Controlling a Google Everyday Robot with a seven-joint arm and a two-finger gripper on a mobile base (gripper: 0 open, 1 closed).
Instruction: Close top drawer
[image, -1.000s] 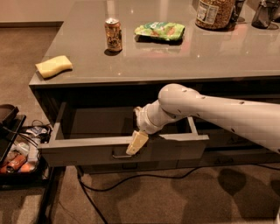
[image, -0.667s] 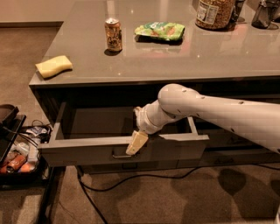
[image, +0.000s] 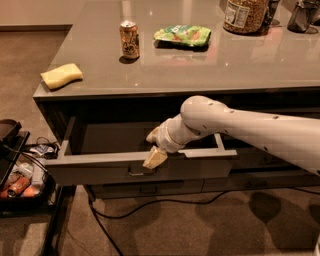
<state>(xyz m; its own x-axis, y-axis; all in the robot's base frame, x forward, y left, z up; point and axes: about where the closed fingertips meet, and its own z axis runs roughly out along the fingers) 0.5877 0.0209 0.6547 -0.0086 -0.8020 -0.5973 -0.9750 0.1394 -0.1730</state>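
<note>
Top drawer (image: 100, 172) sits just under the counter (image: 200, 65) top at its front face, pulled out toward cam, grey box interior showing. Small silver pull (image: 141, 171) is at ctr of the drawer front, below the counter edge. Gripper (image: 154, 156) is out in front of the counter edge, tip pointing down and resting at the drawer front's top rim, just above the pull; claw state: partly open, can't tell if it's moving. White arm (image: 250, 130) comes in from the right side of the counter, crossing in front of its face. On the counter top: orange soda can (image: 129, 40) upright near left-ctr, green snack bag (image: 182, 35) lying flat just right of the can, yellow sponge (image: 61, 75) at the front-left corner, big jar (image: 245, 15) at the back right. Under the counter a black cable (image: 150, 202) runs on the carpet. Left of the counter is a dark bin (image: 20, 185) w/ mixed clutter.
</note>
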